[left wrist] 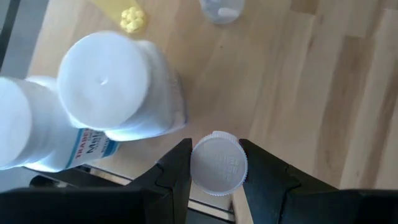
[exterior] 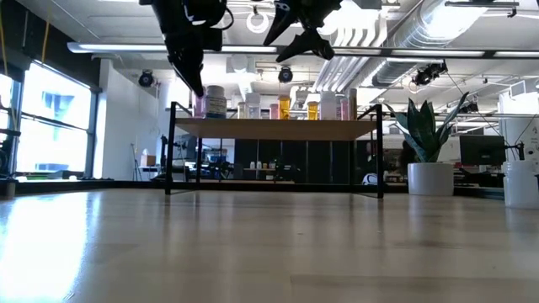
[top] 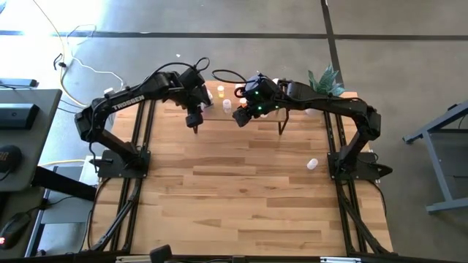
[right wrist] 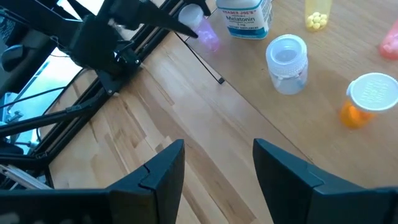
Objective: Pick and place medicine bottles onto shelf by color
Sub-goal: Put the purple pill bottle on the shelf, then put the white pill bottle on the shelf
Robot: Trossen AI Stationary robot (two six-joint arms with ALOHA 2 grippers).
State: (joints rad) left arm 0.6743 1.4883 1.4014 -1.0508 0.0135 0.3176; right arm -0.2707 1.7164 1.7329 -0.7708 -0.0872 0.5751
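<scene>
Pincer-held bottle (left wrist: 217,164) upright (cap-up)

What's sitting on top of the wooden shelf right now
On the shelf stand medicine bottles: large white ones at one end, then clear, orange and pink ones. The left pincer holds a small white-capped bottle at its edge. The bottles hide whatever stands behind them.

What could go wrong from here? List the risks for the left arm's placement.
1. The left tool is shut on a small white-capped pink bottle right beside the large white-capped bottles on the light-wood shelf; lowering it could knock them over.
2. The bottle hangs near the shelf's edge, so it might tip off on release.
3. The right tool hovers open close by; the arms could collide.
</scene>
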